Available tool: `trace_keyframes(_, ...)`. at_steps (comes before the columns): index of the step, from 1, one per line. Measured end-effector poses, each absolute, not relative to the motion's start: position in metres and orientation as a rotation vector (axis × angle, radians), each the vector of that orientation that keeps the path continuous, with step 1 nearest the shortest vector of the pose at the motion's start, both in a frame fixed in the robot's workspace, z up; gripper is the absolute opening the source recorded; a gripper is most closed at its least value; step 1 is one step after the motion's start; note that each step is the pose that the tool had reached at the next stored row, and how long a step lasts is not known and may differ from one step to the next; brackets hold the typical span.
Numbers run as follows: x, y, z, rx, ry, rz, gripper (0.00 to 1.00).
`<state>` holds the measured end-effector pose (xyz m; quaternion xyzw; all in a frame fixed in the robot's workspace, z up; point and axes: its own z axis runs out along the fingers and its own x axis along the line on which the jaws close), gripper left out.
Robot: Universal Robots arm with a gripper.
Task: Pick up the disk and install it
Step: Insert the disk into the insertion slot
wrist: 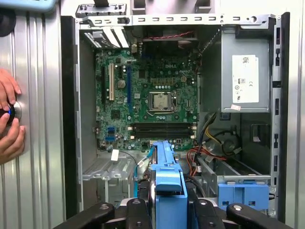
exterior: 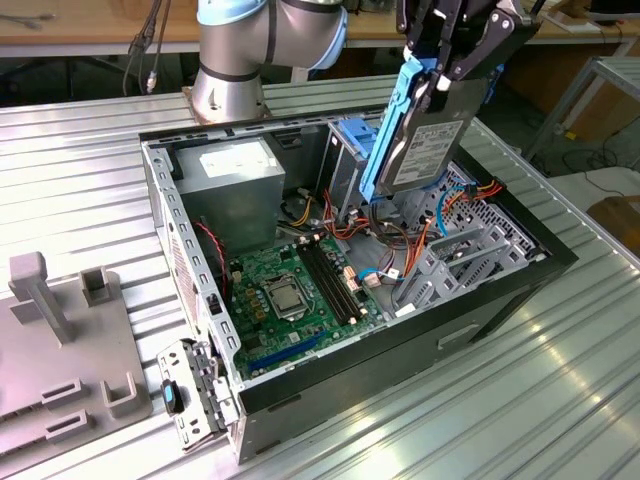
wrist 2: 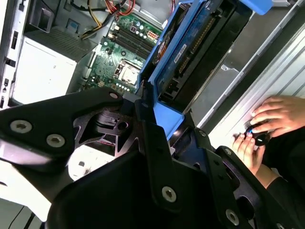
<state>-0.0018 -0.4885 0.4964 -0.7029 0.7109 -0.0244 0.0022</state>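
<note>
My gripper [exterior: 447, 80] is shut on the disk [exterior: 425, 140], a dark flat drive with bright blue side rails. The disk hangs tilted, nearly on edge, above the right part of the open computer case [exterior: 500, 290]. Its lower end is over the cables beside the grey drive cage [exterior: 465, 255]. In the second wrist view the disk [wrist 2: 190, 52] reaches out from between the black fingers [wrist 2: 147, 124] toward the case. In the first wrist view one blue rail [wrist: 169, 183] sticks out between the fingers [wrist: 138, 212], over the case's drive area.
Inside the case lie a green motherboard [exterior: 290, 285], a grey power supply [exterior: 235, 185], a lighter blue latch bracket [exterior: 355, 135] and orange and blue cables [exterior: 465, 195]. A person's hands [wrist: 8, 125] rest on the ribbed metal table [exterior: 560, 400] beside the case. A grey fixture [exterior: 60, 340] stands at the exterior view's left.
</note>
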Motion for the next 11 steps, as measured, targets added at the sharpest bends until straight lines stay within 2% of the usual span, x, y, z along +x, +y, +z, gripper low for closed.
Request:
trace_keyframes(3, -0.001, -0.505, 0.496, -2.205, 2.23, -0.077, 0.37)
trace_keyframes(11, 0.002, -0.521, 0.496, -2.205, 2.23, -0.077, 0.37)
